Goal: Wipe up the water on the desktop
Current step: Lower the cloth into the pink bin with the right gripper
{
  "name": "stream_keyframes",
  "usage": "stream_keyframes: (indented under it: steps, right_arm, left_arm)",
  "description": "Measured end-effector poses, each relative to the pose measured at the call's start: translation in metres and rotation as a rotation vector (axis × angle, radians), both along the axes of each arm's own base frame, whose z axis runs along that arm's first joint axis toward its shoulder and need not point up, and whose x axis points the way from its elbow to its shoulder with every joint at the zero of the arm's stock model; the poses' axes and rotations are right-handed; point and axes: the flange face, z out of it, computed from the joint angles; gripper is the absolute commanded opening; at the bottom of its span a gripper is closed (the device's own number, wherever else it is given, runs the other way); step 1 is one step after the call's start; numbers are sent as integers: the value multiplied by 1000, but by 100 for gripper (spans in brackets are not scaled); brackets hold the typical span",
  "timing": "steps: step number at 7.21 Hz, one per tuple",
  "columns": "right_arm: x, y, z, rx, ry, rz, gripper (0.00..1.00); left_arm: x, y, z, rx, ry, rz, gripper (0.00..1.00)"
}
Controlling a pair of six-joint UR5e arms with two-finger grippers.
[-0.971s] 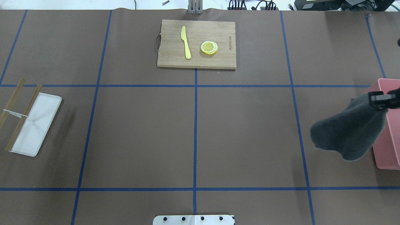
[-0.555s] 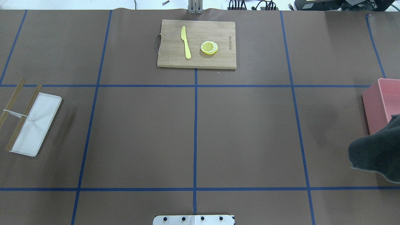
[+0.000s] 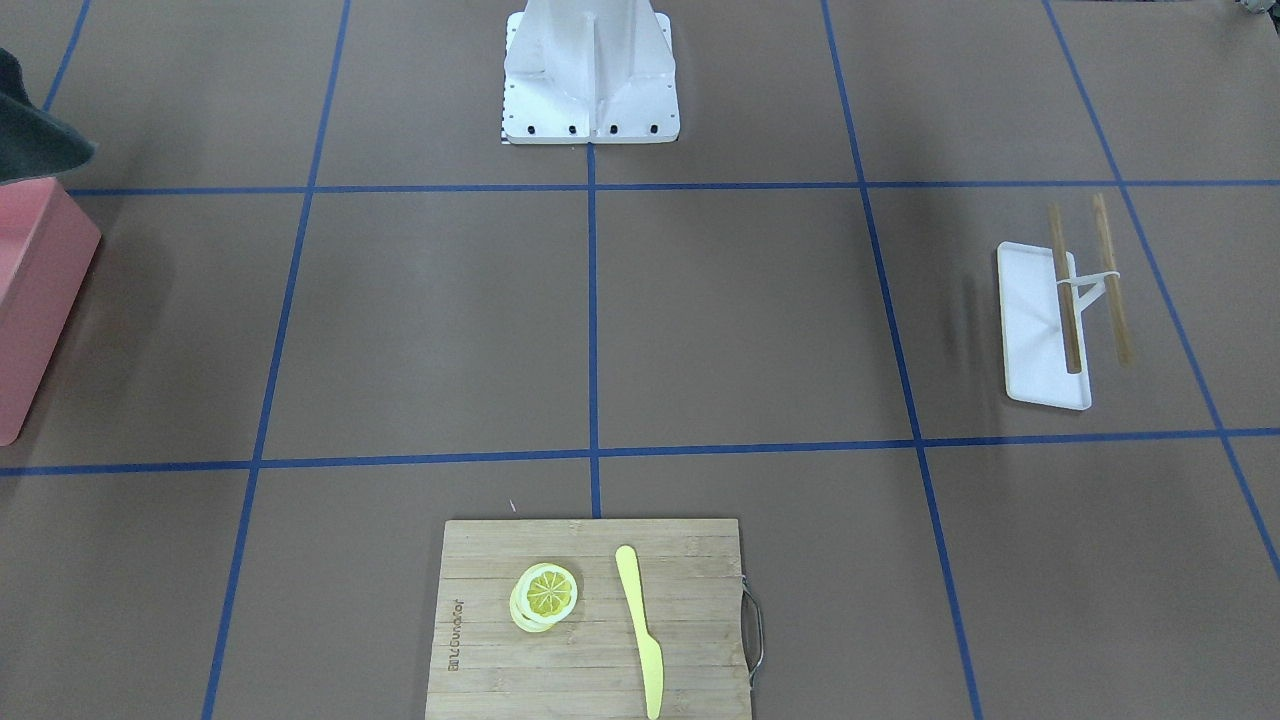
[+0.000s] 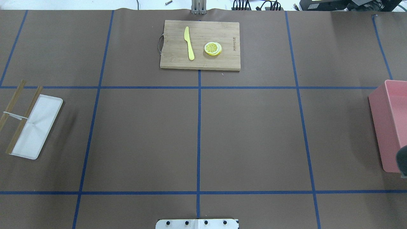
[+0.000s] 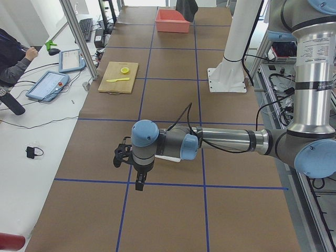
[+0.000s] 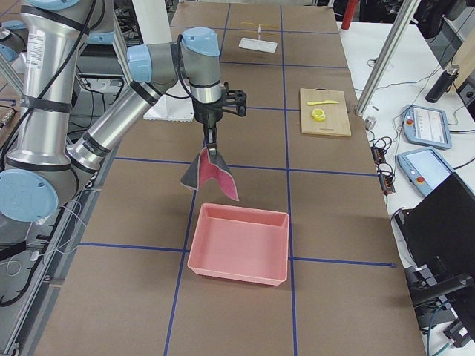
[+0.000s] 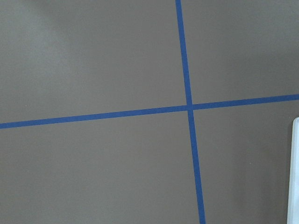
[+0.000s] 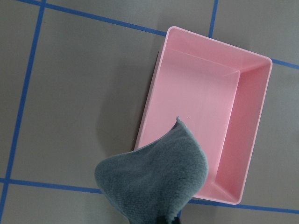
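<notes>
The desktop is a matte brown tabletop with blue tape lines; I see no water on it. My right gripper holds a grey cloth that hangs in the air beside the near end of a pink bin. In the right wrist view the cloth dangles over the bin's corner. Only its edge shows in the overhead view. My left gripper points down over the table near the white tray; I cannot tell whether it is open or shut.
A bamboo cutting board with a yellow knife and lemon slices lies at the far middle. A white tray with chopsticks lies at the left. The robot base stands at the near edge.
My right gripper has carried the grey cloth to the right and nearer the robot, out of the overhead view; only the cloth's edge remains there. Nothing else moved.
</notes>
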Motion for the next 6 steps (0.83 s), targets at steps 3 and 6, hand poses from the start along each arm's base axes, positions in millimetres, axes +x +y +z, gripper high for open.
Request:
stream_keyframes:
  steps: [3, 6]
  right_arm:
    - [36, -11, 94, 12, -32, -21, 0]
    - [45, 3, 192, 29, -75, 13, 0]
  left_arm:
    - [0, 0, 0, 1, 0, 0, 99]
    - [0, 0, -1, 3, 0, 0, 99]
